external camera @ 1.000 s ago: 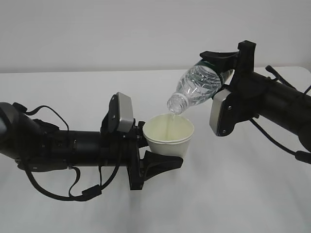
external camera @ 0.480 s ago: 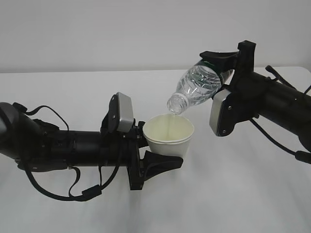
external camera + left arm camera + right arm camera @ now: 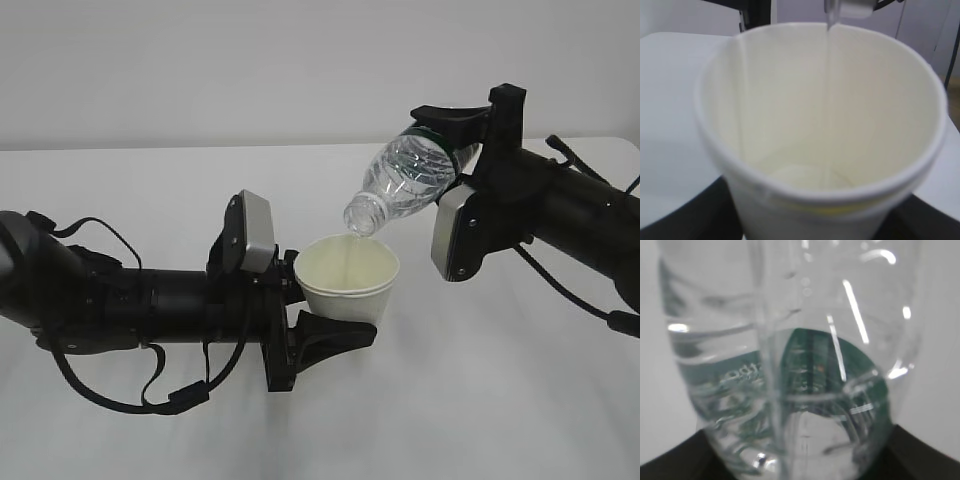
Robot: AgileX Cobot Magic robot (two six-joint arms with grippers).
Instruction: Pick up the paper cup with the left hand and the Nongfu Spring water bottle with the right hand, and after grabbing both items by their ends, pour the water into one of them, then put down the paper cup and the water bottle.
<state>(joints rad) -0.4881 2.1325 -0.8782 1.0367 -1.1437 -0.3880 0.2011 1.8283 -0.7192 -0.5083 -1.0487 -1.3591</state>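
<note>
White tabletop [image 3: 500, 400]; left pincer [image 3: 318, 300] grips the paper cup [image 3: 346, 283], right pincer [image 3: 462, 135] tilts the gripped Nongfu Spring water bottle [image 3: 400, 183] downward.

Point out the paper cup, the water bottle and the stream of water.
paper cup [image 3: 345, 297]: exterior view, on its outer front wall.
Nongfu Spring water bottle [image 3: 405, 180]: exterior view, on its clear ribbed body.
water stream [image 3: 828, 75]: left wrist view, on the thin thread falling into the cup.

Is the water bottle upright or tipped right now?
Tipped: the water bottle slants neck-down over the paper cup, a thin stream falling in.
</note>
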